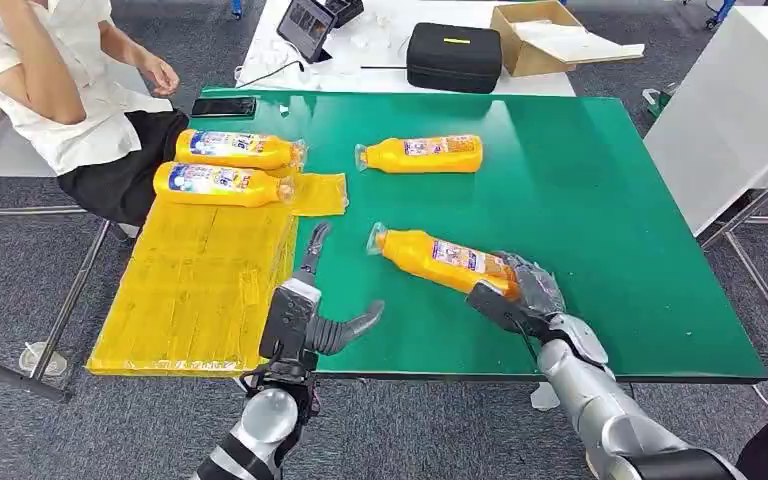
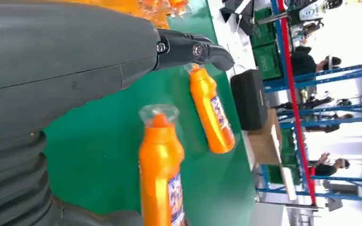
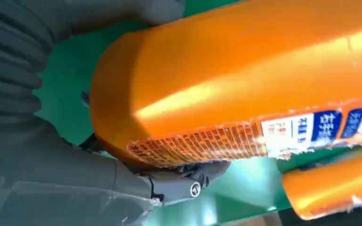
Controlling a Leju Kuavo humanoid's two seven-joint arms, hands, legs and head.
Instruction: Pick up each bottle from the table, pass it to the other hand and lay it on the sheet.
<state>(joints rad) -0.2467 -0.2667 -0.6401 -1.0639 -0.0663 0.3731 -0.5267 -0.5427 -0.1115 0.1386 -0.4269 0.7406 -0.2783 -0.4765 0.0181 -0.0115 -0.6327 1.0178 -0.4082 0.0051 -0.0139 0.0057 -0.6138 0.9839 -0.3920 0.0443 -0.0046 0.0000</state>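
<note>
Lay flat on yellow sheet: two bottles. Hovered beside it, left hand, fingers spread, empty. Gripped at its base by right hand, held bottle, over green counter. Judged rigid, smooth, likely slippery; best grasped mid-body.

A broad stretch of bare green table is seen on the right side, unobstructed. Between the left hand, held with fingers spread near the front edge, and the right hand, which grips a bottle, a gap of bare table is left. Farther back the middle is crossed by a lying bottle. The far end of the yellow sheet is taken up by two bottles lying side by side; its near part is uncovered. A seated person is close behind that corner.
</note>
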